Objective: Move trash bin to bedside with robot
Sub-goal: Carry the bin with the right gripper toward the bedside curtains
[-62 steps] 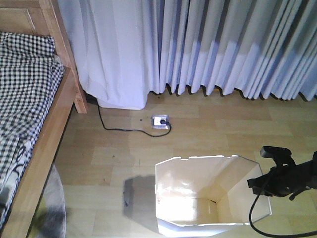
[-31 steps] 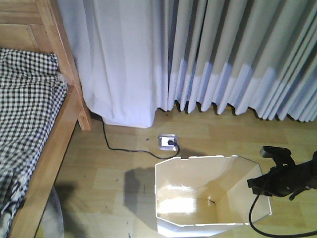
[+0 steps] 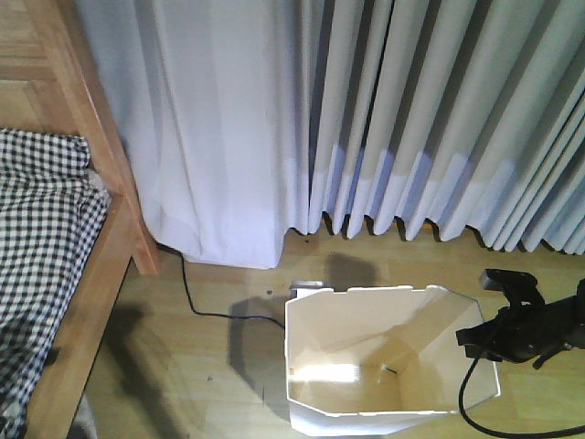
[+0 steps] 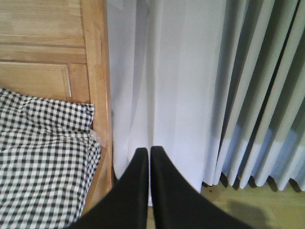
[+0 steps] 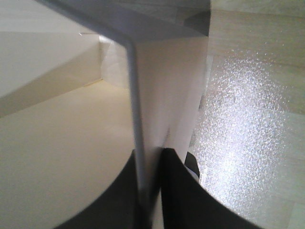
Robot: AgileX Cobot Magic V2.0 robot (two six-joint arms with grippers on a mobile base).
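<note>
Two claws: right gripper [image 5: 151,164] pinched on the bin [image 3: 347,340] wall, left gripper [image 4: 149,160] closed, empty. Bin's upright, mouth up, wider side-to-side, near the bed [image 3: 55,229].

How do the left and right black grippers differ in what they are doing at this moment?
The left black gripper is shut on nothing, its fingers pressed together in the air. The right black gripper is shut on the wall of the white plastic trash bin. The left one faces the white curtain beside the wooden bed frame, while the right one sits low against the bin's side. Both are slim, black and closed.
</note>
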